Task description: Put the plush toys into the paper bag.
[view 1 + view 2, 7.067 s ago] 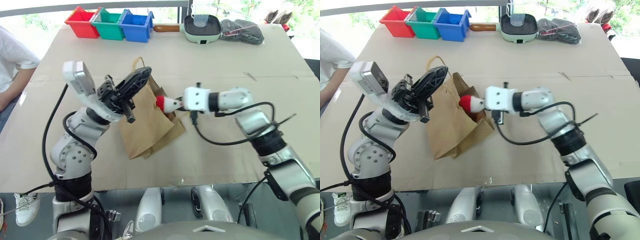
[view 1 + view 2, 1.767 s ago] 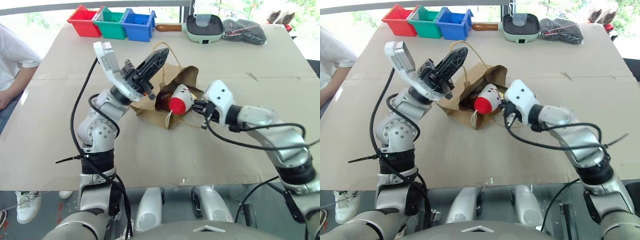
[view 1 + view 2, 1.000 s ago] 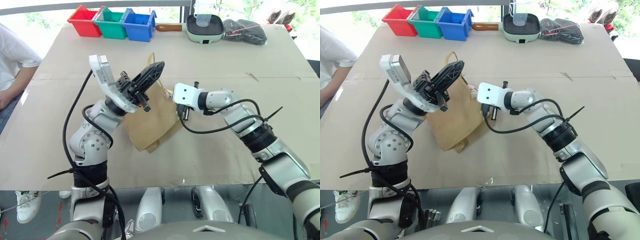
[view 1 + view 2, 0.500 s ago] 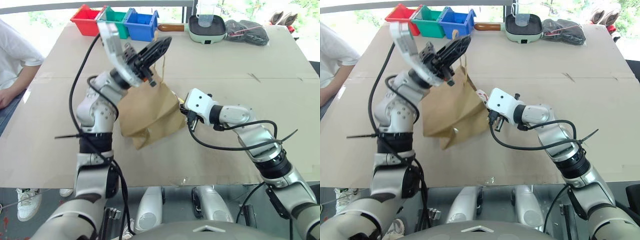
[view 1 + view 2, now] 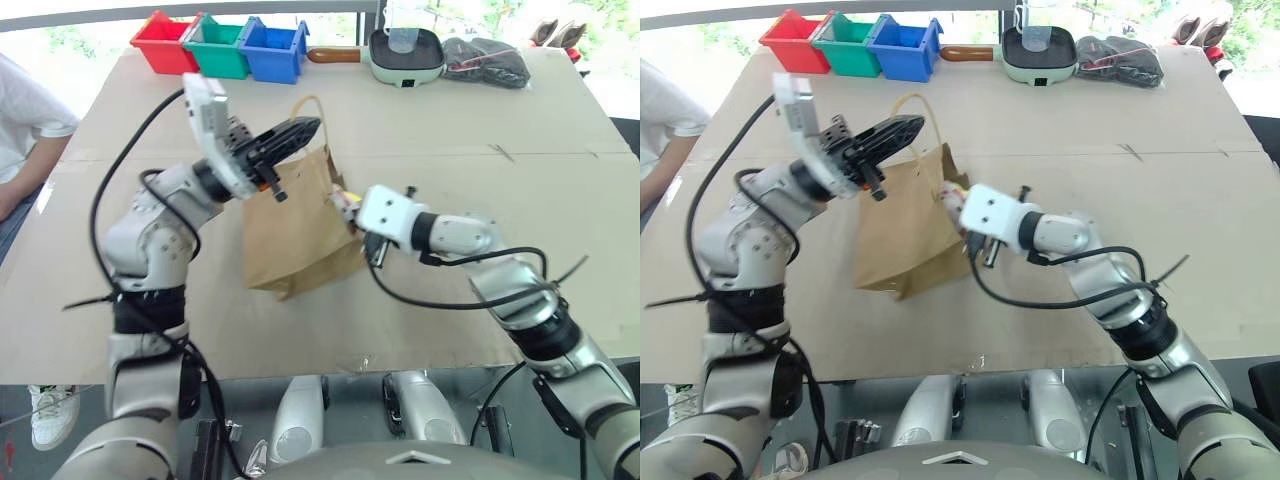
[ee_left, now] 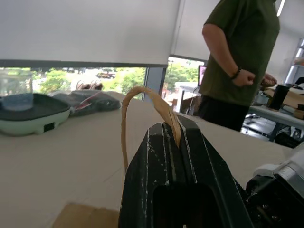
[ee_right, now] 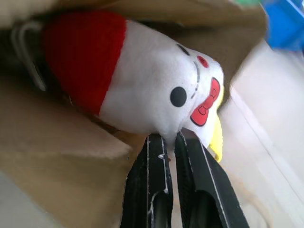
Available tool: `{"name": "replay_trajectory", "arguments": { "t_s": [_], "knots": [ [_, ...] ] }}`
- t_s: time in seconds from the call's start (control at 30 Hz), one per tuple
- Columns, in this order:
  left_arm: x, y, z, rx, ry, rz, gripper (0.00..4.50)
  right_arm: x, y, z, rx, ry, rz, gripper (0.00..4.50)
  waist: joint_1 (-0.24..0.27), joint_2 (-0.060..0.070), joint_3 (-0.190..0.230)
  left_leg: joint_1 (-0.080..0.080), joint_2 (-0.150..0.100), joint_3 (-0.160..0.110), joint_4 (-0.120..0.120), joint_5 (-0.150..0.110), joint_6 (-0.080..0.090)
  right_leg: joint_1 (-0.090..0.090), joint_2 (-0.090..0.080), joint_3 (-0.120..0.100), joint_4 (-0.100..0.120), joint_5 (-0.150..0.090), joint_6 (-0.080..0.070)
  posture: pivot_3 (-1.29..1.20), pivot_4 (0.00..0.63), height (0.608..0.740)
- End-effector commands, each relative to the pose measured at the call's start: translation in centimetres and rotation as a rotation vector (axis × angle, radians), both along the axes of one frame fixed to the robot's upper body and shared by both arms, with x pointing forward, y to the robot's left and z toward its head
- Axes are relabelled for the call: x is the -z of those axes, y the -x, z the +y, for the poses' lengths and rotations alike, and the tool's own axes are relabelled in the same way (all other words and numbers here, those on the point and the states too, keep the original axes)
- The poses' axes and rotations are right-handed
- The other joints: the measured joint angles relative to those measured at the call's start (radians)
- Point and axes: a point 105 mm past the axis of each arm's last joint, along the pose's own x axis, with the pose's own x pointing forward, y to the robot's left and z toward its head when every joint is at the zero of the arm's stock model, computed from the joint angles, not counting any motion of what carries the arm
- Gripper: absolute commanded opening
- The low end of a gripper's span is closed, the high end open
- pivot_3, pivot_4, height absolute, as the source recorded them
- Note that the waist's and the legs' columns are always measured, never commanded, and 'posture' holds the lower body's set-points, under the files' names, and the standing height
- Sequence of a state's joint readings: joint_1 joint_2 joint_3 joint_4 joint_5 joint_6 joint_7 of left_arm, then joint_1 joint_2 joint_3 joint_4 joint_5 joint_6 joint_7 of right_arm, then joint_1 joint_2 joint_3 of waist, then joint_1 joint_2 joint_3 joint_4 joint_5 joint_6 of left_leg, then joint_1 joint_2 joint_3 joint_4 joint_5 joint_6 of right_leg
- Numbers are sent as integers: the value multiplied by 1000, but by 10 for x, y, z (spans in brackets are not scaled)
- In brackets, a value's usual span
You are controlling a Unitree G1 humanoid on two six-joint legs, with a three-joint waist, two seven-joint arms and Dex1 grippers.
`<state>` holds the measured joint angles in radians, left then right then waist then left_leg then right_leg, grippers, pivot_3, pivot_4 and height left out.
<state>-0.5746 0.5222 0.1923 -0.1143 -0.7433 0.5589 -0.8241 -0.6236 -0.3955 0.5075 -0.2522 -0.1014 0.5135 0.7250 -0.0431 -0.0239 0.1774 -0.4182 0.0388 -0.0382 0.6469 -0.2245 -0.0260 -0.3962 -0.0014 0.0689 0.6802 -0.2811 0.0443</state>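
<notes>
Kraft bag half-lifted, toy at its mouth

Head view: left hand (image 5: 300,128) pinches the paper bag (image 5: 295,225)'s twisted loop handle above the tabletop (image 5: 450,130). Right wrist view: right hand (image 7: 166,140) clamps the fuzzy white plush toy (image 7: 142,90), red-capped, inside the bag's crinkly opening.

Robot arms: silver-grey jointed segments with black collars. Black cables loop loosely beside each forearm. A white box-shaped wrist camera sits on each arm. The left gripper (image 5: 300,130) and the right gripper (image 7: 167,142) each have two black ribbed fingers with whitish scuffs.
</notes>
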Motion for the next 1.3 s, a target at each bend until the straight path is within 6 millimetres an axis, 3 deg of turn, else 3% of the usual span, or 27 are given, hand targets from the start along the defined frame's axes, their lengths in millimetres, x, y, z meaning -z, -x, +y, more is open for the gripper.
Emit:
{"name": "replay_trajectory", "arguments": {
  "t_s": [0.03,0.13,0.27,0.37,0.5,0.73,0.83,0.93,1.1,1.3],
  "knots": [
    [-6,13,1,-40,-2,-30,0,7,-1,22,-149,57,-85,17,0,0,0,0,0,0,0,0,0,0,0,0,0,0,0,0,150,740],
    [16,19,7,-128,-3,13,0,22,-3,44,-288,92,-90,17,1,0,0,0,0,-1,0,0,0,0,0,-1,1,0,0,0,150,740],
    [30,24,13,-199,20,33,0,22,-8,48,-342,80,-113,17,2,0,0,2,0,0,0,0,0,0,0,0,1,0,0,0,150,740],
    [32,29,15,-220,58,25,0,23,-5,49,-359,33,-65,854,5,0,0,1,0,-1,0,0,0,1,0,-1,0,0,0,0,150,740],
    [34,34,20,-221,89,13,0,19,-5,36,-300,-14,-16,2723,6,0,0,1,0,0,0,0,0,1,-1,0,1,0,0,0,150,740],
    [27,40,23,-202,143,-26,0,9,-4,-3,-121,-110,147,2723,8,0,0,1,0,0,0,0,0,1,-1,0,1,0,0,0,150,740],
    [26,41,23,-193,153,-35,0,7,-15,-22,91,-252,347,2723,3,0,0,2,0,0,0,0,0,1,0,0,1,0,0,0,150,740],
    [26,41,23,-190,162,-39,0,17,-27,-37,250,-282,451,2723,5,0,0,2,0,0,0,0,0,1,0,0,2,0,0,0,150,740],
    [29,42,21,-190,163,-35,0,25,-26,-22,271,-376,663,2723,2,0,0,2,0,0,0,0,0,1,0,0,2,0,0,0,150,740],
    [30,43,23,-208,166,-42,0,13,-27,7,157,-551,818,2723,1,0,0,2,0,0,-1,0,0,0,0,0,1,0,0,0,150,740]
  ]
}}
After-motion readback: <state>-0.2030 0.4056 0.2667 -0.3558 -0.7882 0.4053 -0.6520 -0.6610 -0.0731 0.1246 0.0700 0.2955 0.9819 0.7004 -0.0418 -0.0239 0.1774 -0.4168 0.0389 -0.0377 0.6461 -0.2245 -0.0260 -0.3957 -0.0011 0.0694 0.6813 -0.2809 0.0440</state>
